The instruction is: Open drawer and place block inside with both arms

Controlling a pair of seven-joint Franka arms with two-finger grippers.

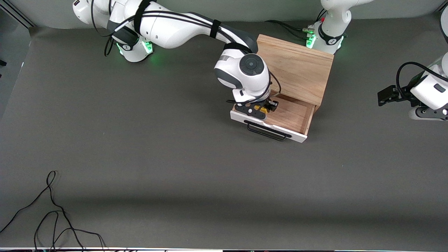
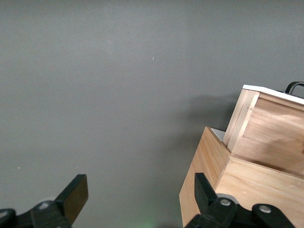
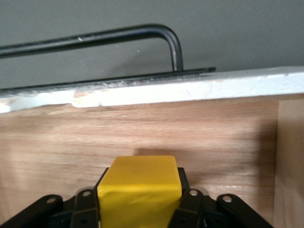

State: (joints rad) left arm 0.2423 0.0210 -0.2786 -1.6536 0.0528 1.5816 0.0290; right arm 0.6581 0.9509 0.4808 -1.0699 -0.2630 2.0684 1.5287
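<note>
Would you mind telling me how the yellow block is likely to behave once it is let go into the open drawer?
The yellow block looks flat-sided and cube-like, so it should sit still rather than roll. Its glossy faces may be a little slippery. It keeps its shape in the right gripper, so it is probably rigid, and the drawer floor looks level.

No readable text, label, brand, number or sign shows anywhere: not on the arms, the cabinet or the desk.
</note>
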